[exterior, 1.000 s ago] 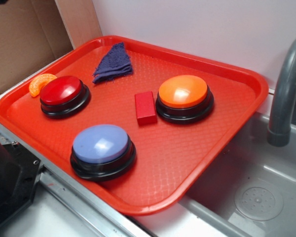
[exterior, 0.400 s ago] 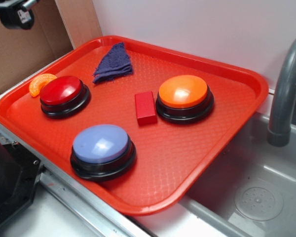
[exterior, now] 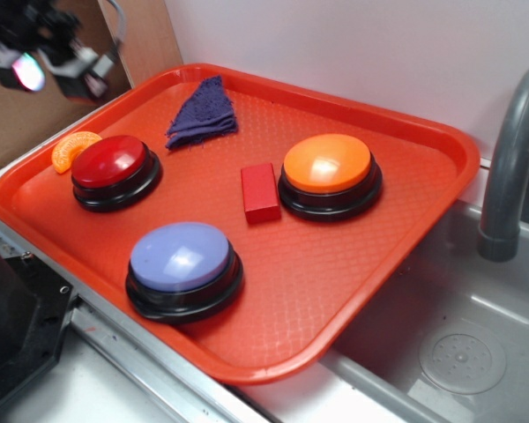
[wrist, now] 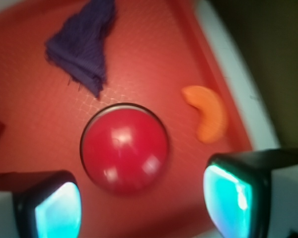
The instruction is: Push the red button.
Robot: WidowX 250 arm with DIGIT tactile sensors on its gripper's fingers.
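The gripper (exterior: 48,62) has swung into the upper left, jaws spread, now hovering above the untouched red button (exterior: 110,162).

Tray (exterior: 406,264) holds everything. Red button (exterior: 112,164) far left w/ fruit slice (exterior: 70,148) near its left side — cloth (exterior: 200,113) behind it. Block (exterior: 260,191) center, just left of orange button (exterior: 327,166). Blue button (exterior: 180,256) at front. Sink (exterior: 458,344) + faucet (exterior: 511,159) right of tray. Gripper (exterior: 44,66) above tray's back-left corner.
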